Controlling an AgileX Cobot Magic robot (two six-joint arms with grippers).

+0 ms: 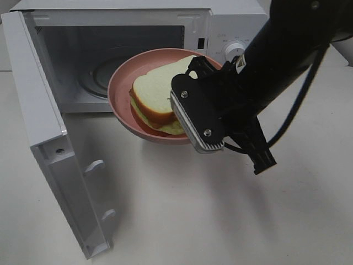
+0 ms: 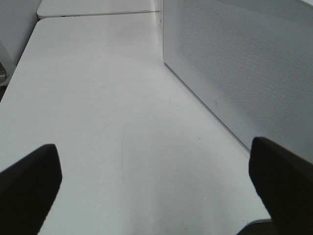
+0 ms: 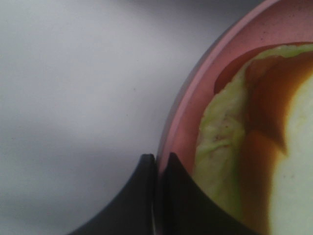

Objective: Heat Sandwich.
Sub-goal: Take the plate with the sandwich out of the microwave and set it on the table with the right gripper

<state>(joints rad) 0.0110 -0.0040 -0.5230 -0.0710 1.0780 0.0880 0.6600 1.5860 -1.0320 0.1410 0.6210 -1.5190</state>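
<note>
Since the microwave (image 1: 229,25) door (image 1: 41,132) is swung wide, the job right now looks like getting the loaded plate out of the cavity. The right gripper (image 3: 157,161) is clenched on the rim of the pink plate (image 1: 118,88), with 1 finger on each side of the edge in the right wrist view. The sandwich (image 1: 157,91) sits on that plate, white bread on top with greenish and reddish layers showing at the side. From the high camera the plate appears lifted just in front of the opening, tilted a bit toward the camera, with the turntable (image 1: 99,74) visible behind it.

The left gripper (image 2: 156,186) is spread wide with nothing in it, parked over the bare table (image 2: 98,98) next to the microwave's perforated side wall (image 2: 234,73).

My take on doing this well: level the plate first. A rim pinch on only 1 side means the weight hangs off the fingers, so the sandwich could slide toward the low edge. Then come out slow and straight, keep the far rim above the cavity floor, bring it over the table and set it down flat before letting go. I can't tell how much clearance there is under the plate, so a gentle approach seems safest.
</note>
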